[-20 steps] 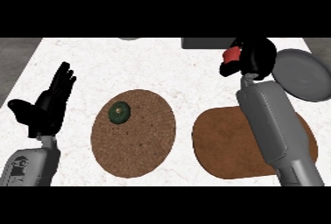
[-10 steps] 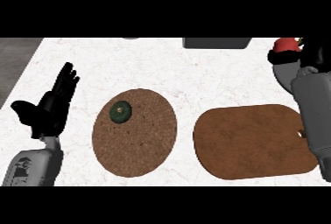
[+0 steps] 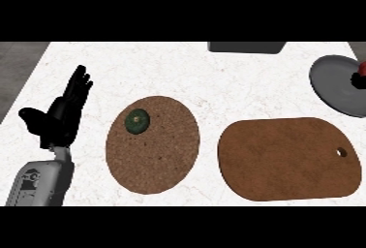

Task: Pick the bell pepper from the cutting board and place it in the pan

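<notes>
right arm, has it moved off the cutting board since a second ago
Yes. A second ago the forearm lay across the cutting board; now the board is uncovered and the arm has gone out past the view's right edge, by the pan.

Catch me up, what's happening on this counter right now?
The red bell pepper sits at the right edge, over the grey pan, so the placing looks about done. The brown cutting board lies bare. The right robot hand is mostly out of view. The left robot hand rests open at the left, fingers up. A small green item sits on the round cork mat, untouched.
</notes>
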### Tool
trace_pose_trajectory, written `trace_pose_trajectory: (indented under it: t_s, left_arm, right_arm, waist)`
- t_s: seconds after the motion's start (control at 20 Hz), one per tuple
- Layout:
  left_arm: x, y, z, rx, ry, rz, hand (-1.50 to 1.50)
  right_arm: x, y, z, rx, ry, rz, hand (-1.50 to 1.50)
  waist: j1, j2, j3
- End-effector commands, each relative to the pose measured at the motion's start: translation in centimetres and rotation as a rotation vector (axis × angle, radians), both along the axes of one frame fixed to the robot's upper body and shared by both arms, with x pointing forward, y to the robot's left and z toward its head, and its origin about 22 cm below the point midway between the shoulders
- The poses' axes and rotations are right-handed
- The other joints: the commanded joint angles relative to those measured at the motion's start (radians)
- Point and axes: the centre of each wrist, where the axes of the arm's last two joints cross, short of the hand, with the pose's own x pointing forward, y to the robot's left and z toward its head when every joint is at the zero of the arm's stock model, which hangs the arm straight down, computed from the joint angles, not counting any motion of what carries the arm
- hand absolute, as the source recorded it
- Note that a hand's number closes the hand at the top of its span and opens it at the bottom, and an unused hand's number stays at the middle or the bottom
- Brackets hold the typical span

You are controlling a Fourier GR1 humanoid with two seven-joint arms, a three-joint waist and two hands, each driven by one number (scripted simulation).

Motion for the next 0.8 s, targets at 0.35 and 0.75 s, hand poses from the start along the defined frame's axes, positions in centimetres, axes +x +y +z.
trace_pose_trajectory:
  t_s: [0.35,0.75]
  left_arm:
    - [1.1,-1.1,0.5,-0.001,-0.018,-0.029,0.0]
    - [0.9,-1.2,1.0,-0.015,-0.027,-0.037,0.0]
  right_arm:
    - [-3.2,-4.5,-2.8,0.003,-0.004,-0.082,1.5]
    - [-3.4,-4.4,-4.0,0.427,0.075,0.045,-1.5]
  waist:
    - [0.033,0.024,0.006]
    - [0.047,0.021,0.009]
